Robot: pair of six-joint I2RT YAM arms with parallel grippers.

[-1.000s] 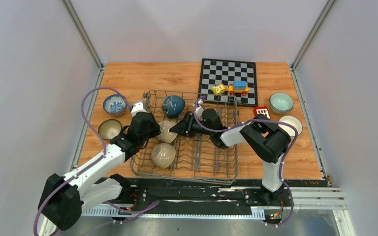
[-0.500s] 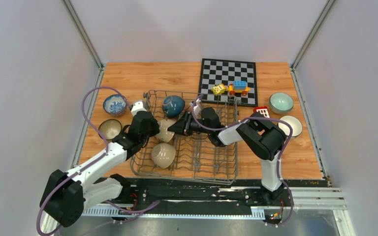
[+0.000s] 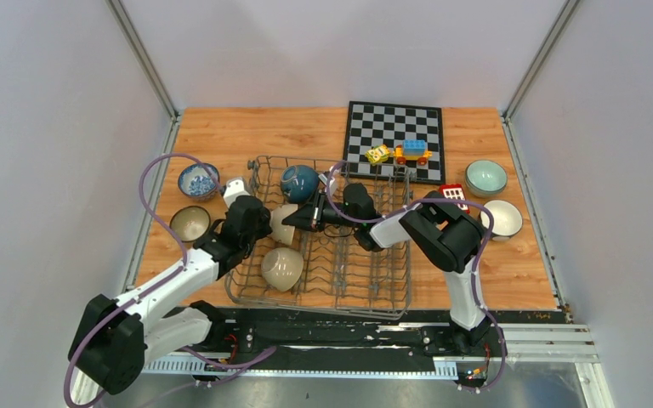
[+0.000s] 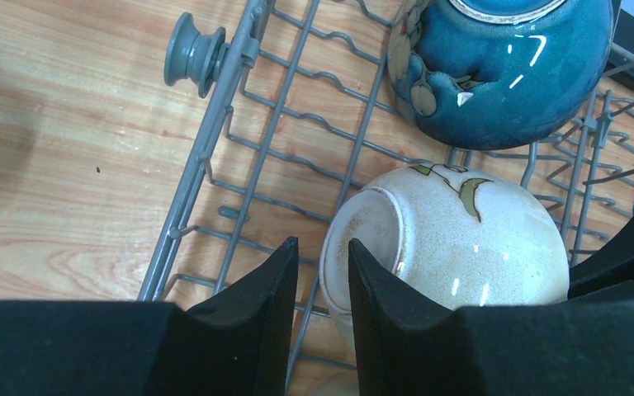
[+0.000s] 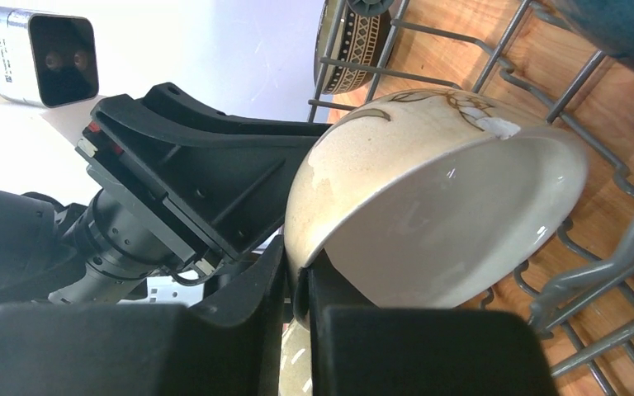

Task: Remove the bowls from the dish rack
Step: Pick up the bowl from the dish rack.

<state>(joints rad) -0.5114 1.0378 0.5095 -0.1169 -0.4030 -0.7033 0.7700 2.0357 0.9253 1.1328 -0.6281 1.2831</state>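
Pinching the beige bowl (image 5: pixel 429 206) by its rim, the right gripper (image 5: pixel 295 289) has its fingers nearly together, one inside, one outside. The left gripper (image 4: pixel 320 289) fingers stand slightly apart at that bowl's foot; contact unclear. It lies tilted in the rack (image 3: pixel 361 272), just beside a teal bowl (image 4: pixel 503 74).

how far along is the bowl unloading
Done: four ceramic bowls stand on the wooden table: blue-and-white patterned bowl, dark brown bowl, pale green bowl, white bowl. In hand: the right gripper pinches the rim of the speckled beige bowl in the grey wire dish rack; the left gripper straddles its foot. Left: that one, the teal-blue bowl and a second beige bowl.
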